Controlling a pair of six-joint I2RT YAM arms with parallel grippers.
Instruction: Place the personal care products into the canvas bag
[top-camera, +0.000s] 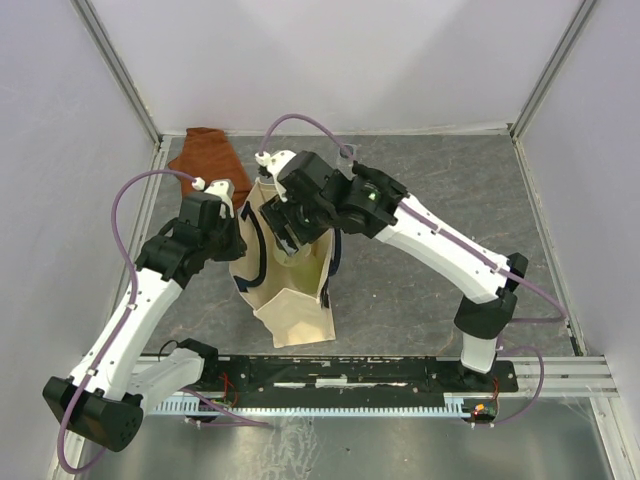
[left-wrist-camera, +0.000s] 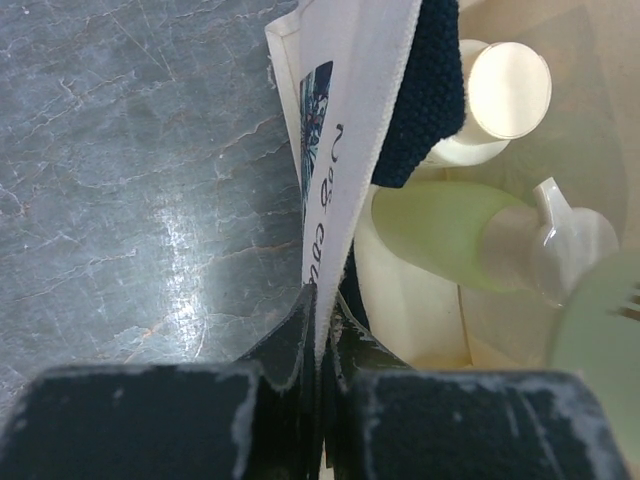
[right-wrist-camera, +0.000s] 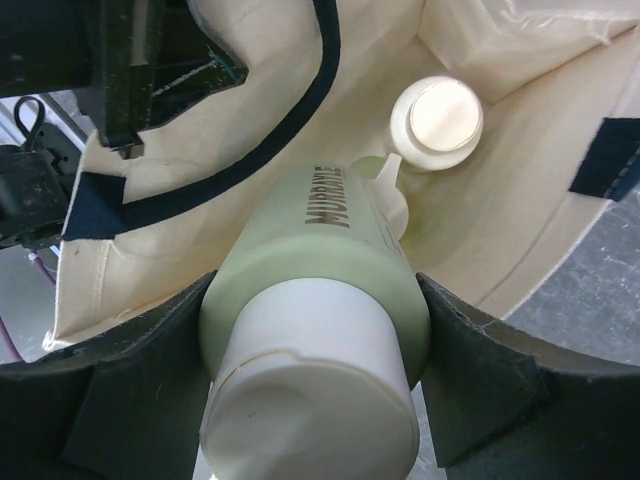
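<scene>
The cream canvas bag with navy handles stands mid-table, its mouth open. My left gripper is shut on the bag's left rim, pinched at the fingertips. My right gripper is over the bag's mouth, shut on a pale green bottle with a cream cap, pointing down into the bag. Inside lie a cream bottle, also in the left wrist view, and a second pale green bottle. The slim clear bottle is hidden.
A rust-brown cloth lies at the back left, behind the bag. A navy handle loops across the bag's mouth beside the held bottle. Grey tabletop lies to the right, with white walls around.
</scene>
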